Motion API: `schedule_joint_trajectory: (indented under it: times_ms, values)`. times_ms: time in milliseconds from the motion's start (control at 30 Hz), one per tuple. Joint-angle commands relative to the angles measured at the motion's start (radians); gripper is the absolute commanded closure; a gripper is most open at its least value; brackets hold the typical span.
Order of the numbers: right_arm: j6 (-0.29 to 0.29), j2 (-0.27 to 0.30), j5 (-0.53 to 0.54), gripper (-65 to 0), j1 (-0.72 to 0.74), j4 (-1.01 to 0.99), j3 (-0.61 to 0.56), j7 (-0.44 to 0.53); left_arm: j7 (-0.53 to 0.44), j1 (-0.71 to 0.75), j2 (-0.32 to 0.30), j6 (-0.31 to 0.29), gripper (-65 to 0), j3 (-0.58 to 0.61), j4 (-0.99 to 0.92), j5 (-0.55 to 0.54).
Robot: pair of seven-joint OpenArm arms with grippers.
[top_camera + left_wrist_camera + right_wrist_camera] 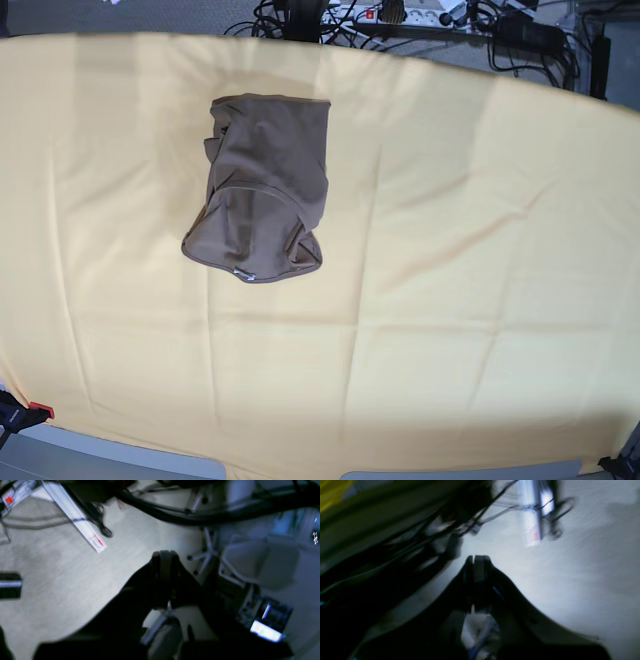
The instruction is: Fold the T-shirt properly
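Observation:
The taupe-brown T-shirt point(262, 190) lies bunched and partly folded on the pale yellow cloth point(450, 250), left of the middle and toward the far side. Neither arm shows in the base view. In the left wrist view my left gripper point(163, 555) is shut and holds nothing, pointing at a pale floor away from the table. In the right wrist view my right gripper point(476, 558) is also shut and holds nothing; that view is blurred. The T-shirt shows in neither wrist view.
Cables and a power strip point(400, 15) lie on the floor beyond the table's far edge. A red-and-black clamp point(20, 412) sits at the near left corner. The left wrist view shows a white rail point(75, 515), cables and a chair base point(207, 552).

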Motion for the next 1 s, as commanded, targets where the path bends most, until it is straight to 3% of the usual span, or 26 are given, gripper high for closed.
schedule_joint_trajectory:
  times_ms: [0, 200, 267, 333, 400, 500, 633, 733, 967]
  values:
    - [0.005, 0.009, -0.061, 0.0, 0.015, -0.043, -0.022, 0.063, -0.047, -0.04, 0.001, -0.002, 0.0, 0.026, -0.061, 0.043]
    - [0.005, 0.009, -0.492, 0.0, 0.214, -0.374, -0.183, 0.575, -0.478, -0.358, 0.07, -0.002, 0.0, 0.188, -0.619, 0.388]
    - [-0.056, 0.001, -0.618, 0.0, 0.277, -0.473, -0.244, 0.716, -0.69, -0.452, 0.088, 0.005, 0.0, 0.244, -0.809, 0.504]
    - [-0.146, -0.017, -0.726, 0.0, 0.342, -0.555, -0.303, 0.783, -0.899, -0.541, 0.119, 0.093, 0.0, 0.308, -0.978, 0.625]
    - [-0.241, -0.047, -0.808, 0.0, 0.397, -0.607, -0.354, 0.788, -1.013, -0.61, 0.169, 0.237, 0.0, 0.374, -1.093, 0.736]
    - [-0.359, -0.099, -0.85, 0.0, 0.443, -0.636, -0.408, 0.787, -1.029, -0.653, 0.246, 0.387, 0.0, 0.457, -1.146, 0.731]
    - [-0.379, -0.157, -0.85, 0.0, 0.458, -0.636, -0.415, 0.787, -1.028, -0.65, 0.296, 0.505, 0.0, 0.515, -1.143, 0.647]
    - [-0.36, -0.183, -0.854, 0.0, 0.457, -0.636, -0.414, 0.787, -1.027, -0.647, 0.314, 0.511, 0.0, 0.542, -1.143, 0.593]
    - [-0.391, -0.255, -0.908, 0.0, 0.459, -0.636, -0.414, 0.788, -1.026, -0.65, 0.337, 0.509, 0.0, 0.563, -1.143, 0.543]
